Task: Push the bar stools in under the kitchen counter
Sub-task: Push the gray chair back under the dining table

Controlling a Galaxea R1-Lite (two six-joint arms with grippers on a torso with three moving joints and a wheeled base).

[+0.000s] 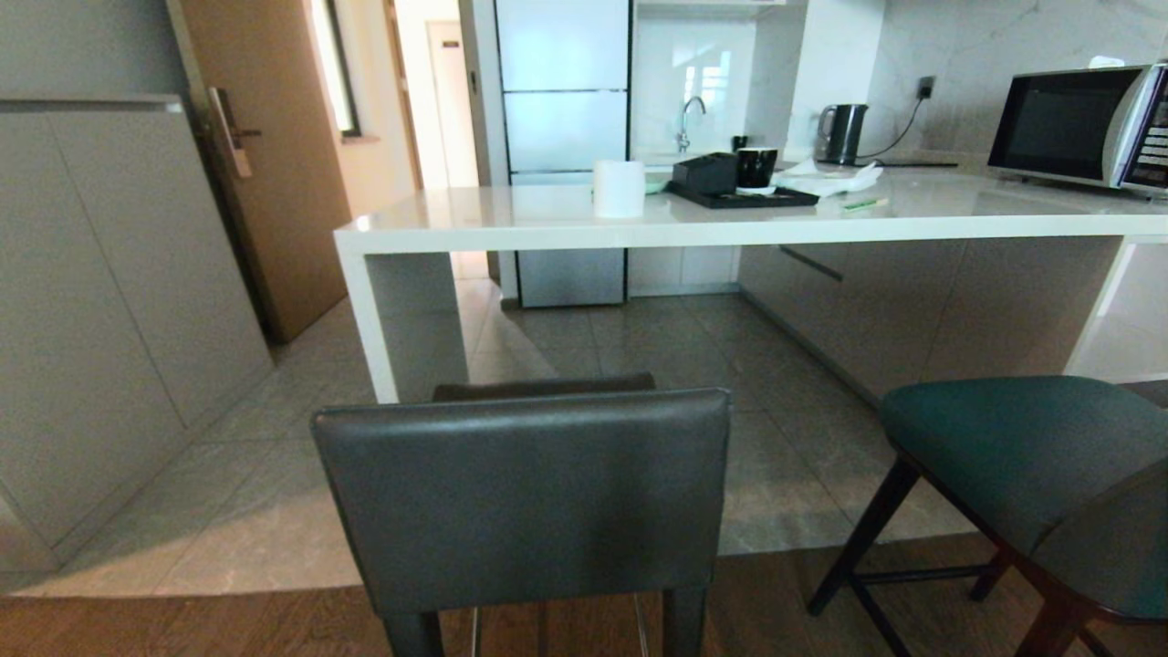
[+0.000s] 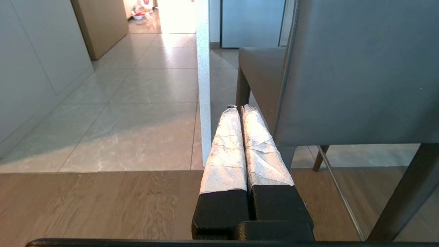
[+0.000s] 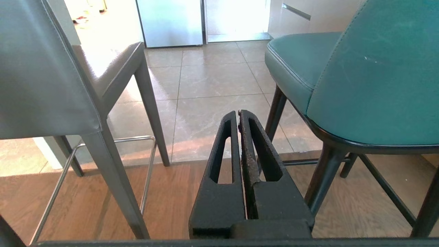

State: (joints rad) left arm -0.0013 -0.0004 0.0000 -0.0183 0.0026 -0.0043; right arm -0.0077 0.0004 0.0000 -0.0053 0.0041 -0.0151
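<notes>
From the head we see neither arm; only the wrist views show them. Our left gripper (image 2: 239,109) has its two foil-wrapped fingers pressed together, holding nothing, low behind the dark-grey stool (image 2: 353,75) and near the white slab end panel (image 2: 204,103). Our right gripper (image 3: 238,115) has its black fingers together too, empty, in the gap between the two stools. This view shows the grey stool's chrome footrest (image 3: 103,151) and the black legs of the teal stool (image 3: 360,79).

We count two bar stools: the dark-grey stool (image 1: 525,493) on the left, its square back toward us, and the teal stool (image 1: 1031,474) on the right. Both stand out in front of the kitchen counter (image 1: 511,228), not under it.

On the counter, left to right: one white roll (image 1: 619,188), one black tray (image 1: 744,196) with a black box and a black cup, one kettle (image 1: 841,133), one microwave (image 1: 1081,126).

The stools stand where wood flooring (image 1: 182,625) meets grey tile (image 1: 274,493); behind are a wooden door (image 1: 274,155), a tall fridge (image 1: 564,137) and a sink tap (image 1: 691,119).
</notes>
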